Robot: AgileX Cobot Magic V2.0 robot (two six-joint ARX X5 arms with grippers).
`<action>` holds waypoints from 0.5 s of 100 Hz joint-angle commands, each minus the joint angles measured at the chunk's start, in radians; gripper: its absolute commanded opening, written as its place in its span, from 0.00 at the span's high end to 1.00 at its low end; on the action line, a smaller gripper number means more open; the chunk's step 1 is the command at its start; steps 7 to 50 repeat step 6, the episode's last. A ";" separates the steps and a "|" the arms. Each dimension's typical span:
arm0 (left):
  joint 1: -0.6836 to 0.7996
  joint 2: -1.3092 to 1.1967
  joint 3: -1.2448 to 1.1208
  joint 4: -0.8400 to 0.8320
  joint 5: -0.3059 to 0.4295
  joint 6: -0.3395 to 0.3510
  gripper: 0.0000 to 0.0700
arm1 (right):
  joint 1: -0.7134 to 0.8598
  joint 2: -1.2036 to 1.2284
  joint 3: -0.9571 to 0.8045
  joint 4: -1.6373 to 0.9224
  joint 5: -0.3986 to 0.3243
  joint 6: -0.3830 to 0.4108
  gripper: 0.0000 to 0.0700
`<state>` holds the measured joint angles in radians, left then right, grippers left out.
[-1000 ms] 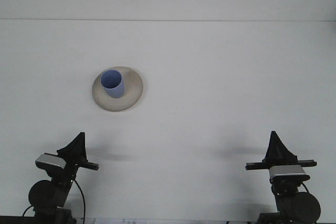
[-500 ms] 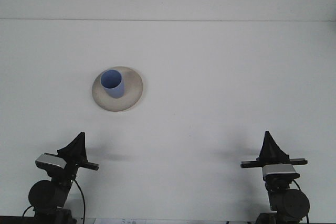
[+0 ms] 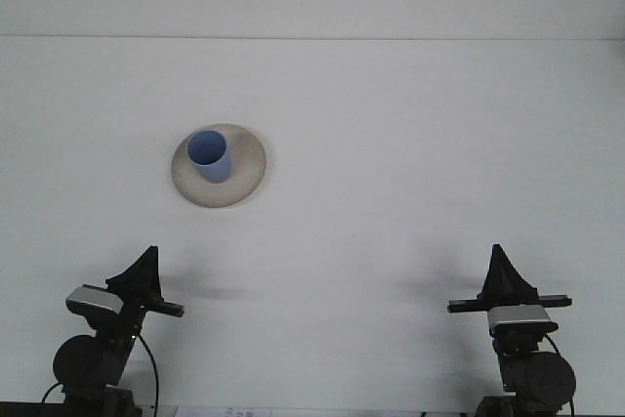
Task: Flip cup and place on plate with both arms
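Observation:
A blue cup (image 3: pixel 209 155) stands upright with its mouth up on a beige plate (image 3: pixel 244 174) left of the table's middle. My left gripper (image 3: pixel 146 266) rests near the front left edge, well below the plate and apart from it. My right gripper (image 3: pixel 499 266) rests near the front right edge, far from the cup. Neither gripper holds anything.
The white table (image 3: pixel 410 163) runs back to a white wall. The dark arm bases and wrist cameras sit at the front corners.
The right arm shifted slightly left and back between one second ago and half a second ago, then stayed still. The left arm, cup and plate have not moved.

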<state>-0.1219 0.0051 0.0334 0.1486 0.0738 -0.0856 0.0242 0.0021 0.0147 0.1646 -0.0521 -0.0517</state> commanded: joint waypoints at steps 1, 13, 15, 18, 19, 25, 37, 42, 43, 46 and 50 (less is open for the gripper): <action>0.000 -0.002 -0.019 0.010 0.001 0.014 0.98 | 0.001 -0.001 -0.002 0.008 0.000 0.003 1.00; 0.000 -0.002 -0.019 0.010 0.001 0.014 0.98 | 0.001 -0.001 -0.002 0.008 0.000 0.003 1.00; 0.000 -0.002 -0.019 0.010 0.001 0.014 0.98 | 0.001 -0.001 -0.002 0.008 0.000 0.003 1.00; 0.000 -0.002 -0.019 0.010 0.001 0.014 0.98 | 0.001 -0.001 -0.002 0.008 0.000 0.003 1.00; 0.000 -0.002 -0.019 0.010 0.001 0.014 0.98 | 0.001 -0.001 -0.002 0.008 0.000 0.003 1.00; 0.000 -0.002 -0.019 0.010 0.001 0.014 0.98 | 0.001 -0.001 -0.002 0.008 0.000 0.003 1.00; 0.000 -0.002 -0.019 0.010 0.001 0.014 0.98 | 0.001 -0.001 -0.002 0.008 0.000 0.003 1.00; 0.000 -0.002 -0.019 0.010 0.001 0.014 0.98 | 0.001 -0.001 -0.002 0.008 0.000 0.003 1.00; 0.000 -0.002 -0.019 0.010 0.001 0.014 0.98 | 0.001 -0.001 -0.002 0.008 0.000 0.003 1.00; 0.000 -0.002 -0.019 0.010 0.001 0.014 0.98 | 0.001 -0.001 -0.002 0.008 0.000 0.003 1.00; 0.000 -0.002 -0.019 0.010 0.001 0.014 0.98 | 0.001 -0.001 -0.002 0.008 0.000 0.003 1.00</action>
